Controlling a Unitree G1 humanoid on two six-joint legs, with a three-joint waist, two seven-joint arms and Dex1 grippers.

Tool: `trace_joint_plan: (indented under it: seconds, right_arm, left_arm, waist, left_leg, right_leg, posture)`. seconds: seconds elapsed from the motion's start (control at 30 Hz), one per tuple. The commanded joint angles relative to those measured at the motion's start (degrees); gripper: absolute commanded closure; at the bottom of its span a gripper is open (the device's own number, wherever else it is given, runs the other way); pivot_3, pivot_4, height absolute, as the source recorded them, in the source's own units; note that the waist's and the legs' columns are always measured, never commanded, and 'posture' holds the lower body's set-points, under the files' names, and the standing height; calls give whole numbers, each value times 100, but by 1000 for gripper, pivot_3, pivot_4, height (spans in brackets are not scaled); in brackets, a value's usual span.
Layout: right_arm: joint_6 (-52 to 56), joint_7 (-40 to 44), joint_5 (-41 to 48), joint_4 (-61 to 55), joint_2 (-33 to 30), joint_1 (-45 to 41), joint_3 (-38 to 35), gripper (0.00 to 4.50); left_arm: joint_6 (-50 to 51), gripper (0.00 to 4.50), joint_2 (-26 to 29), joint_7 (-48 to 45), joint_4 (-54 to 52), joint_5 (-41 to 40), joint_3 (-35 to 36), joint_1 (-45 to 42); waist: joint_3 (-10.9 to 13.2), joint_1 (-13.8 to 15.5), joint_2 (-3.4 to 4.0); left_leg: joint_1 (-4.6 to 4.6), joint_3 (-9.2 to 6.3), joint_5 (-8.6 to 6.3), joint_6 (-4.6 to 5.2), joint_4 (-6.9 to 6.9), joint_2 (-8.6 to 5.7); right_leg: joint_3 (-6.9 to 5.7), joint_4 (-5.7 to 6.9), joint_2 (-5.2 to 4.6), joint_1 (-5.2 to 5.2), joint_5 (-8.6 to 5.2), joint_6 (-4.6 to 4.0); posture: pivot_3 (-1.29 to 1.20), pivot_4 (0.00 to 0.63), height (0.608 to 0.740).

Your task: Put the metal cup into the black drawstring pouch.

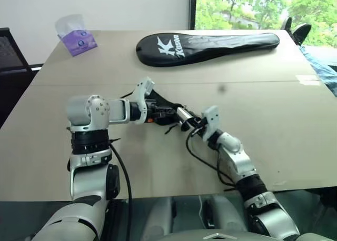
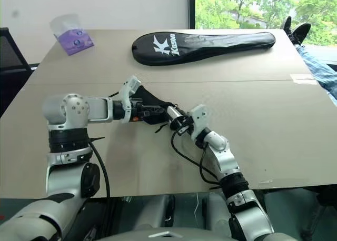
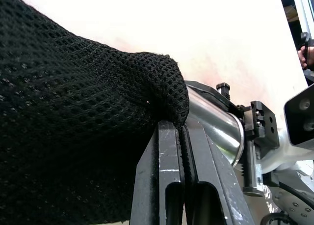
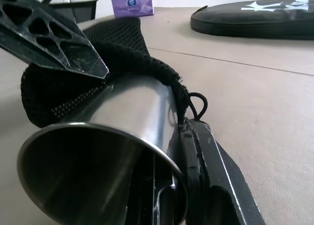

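The black drawstring pouch [image 1: 162,102] hangs over the middle of the table, and my left gripper [image 1: 151,113] is shut on the edge of its mouth. In the left wrist view its fingers [image 3: 167,176] pinch the mesh fabric [image 3: 73,112]. The metal cup [image 1: 184,114] lies nearly level, base first, with its base end inside the pouch mouth. My right gripper [image 1: 192,122] is shut on the cup's rim. In the right wrist view the cup [image 4: 113,136] runs into the pouch [image 4: 122,48], and one finger [image 4: 211,171] lies along the cup's outside.
A long black racket cover [image 1: 208,47] with white lettering lies at the table's far side. A purple tissue pack [image 1: 78,37] sits at the far left corner. A black chair [image 1: 10,67] stands left of the table. A black cable [image 1: 202,159] loops by my right forearm.
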Motion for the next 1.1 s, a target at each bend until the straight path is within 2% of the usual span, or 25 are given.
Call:
trace_joint_plan:
  seconds: [0.03,0.17,0.3,0.47,0.6,0.67,0.73,0.8,0.9,0.97,1.1]
  right_arm:
    - [-152,-172,-684,625,-125,-221,365,4365]
    - [-491,142,-1109,782,-342,-537,745,4365]
    - [-790,-2,-1383,1142,-317,-937,890,4365]
    - [317,-13,128,1222,702,-1267,-229,4365]
    - [826,-322,617,1604,1160,-1625,-761,4365]
    - [624,-642,253,1867,1107,-1746,-570,4365]
    - [-262,-1005,-1077,2124,665,-1832,476,4365]
    - [-949,-1146,-1820,2322,397,-1856,1083,4365]
    - [-1503,-1124,-2110,2503,291,-1895,1325,4365]
    - [-1356,-1018,-1574,2569,533,-1910,850,4365]
    - [-114,-495,185,2457,1150,-2133,-559,4365]
  left_arm:
    - [37,4500,-40,135,-657,-224,-70,30]
    - [33,4500,-326,364,-1401,-363,170,131]
    - [38,4500,-731,610,-1848,-688,456,300]
    - [38,4500,-1062,776,-2268,-1239,783,646]
    - [38,4500,-1295,981,-2407,-1603,1074,707]
    - [38,4500,-1341,1083,-2420,-1780,1161,743]
    - [38,4500,-1340,1167,-2423,-1852,1192,806]
    - [38,4500,-1474,1178,-2401,-1975,1330,792]
    - [38,4500,-1610,1216,-2394,-2037,1458,708]
    - [38,4500,-1658,1236,-2408,-2075,1478,705]
    - [37,4500,-1581,1041,-2637,-2229,1344,912]
  waist:
    - [0,-9,0]
    - [1,-31,1]
    - [1,-32,0]
    - [5,-58,-2]
    - [7,50,-2]
    - [7,37,-2]
    - [7,12,-1]
    - [7,-23,-1]
    - [8,-2,-4]
    - [8,-5,-4]
    - [11,-14,-4]
  left_leg:
    - [8,-1,0,0,-2,0]
    - [16,0,7,-13,-15,4]
    - [15,5,17,-30,-24,4]
    - [-1,1,25,-44,-38,13]
    - [-54,-9,28,-47,-35,6]
    - [-84,-13,28,-46,-23,2]
    - [-99,-15,29,-45,-20,0]
    - [-100,-3,29,-46,-27,1]
    - [-104,-11,30,-48,-29,3]
    - [-106,-10,30,-48,-27,3]
    - [-104,-11,32,-52,-26,11]
  right_leg:
    - [0,0,0,7,0,-1]
    - [7,-1,2,7,0,-1]
    - [12,-6,2,4,0,-1]
    - [27,-6,7,-19,0,-3]
    - [15,-7,-4,-57,1,-4]
    - [12,-7,-6,-82,2,-5]
    - [12,-6,-4,-94,2,-5]
    - [15,-2,2,-109,2,-5]
    - [13,-6,3,-109,2,-6]
    - [12,-9,2,-106,2,-6]
    - [7,-8,7,-102,2,-6]
  posture:
    - [0,150,740]
    - [0,150,740]
    - [0,150,740]
    - [0,150,740]
    - [0,150,740]
    - [0,150,740]
    - [0,150,740]
    - [0,150,740]
    - [0,150,740]
    - [0,150,740]
    - [0,150,740]
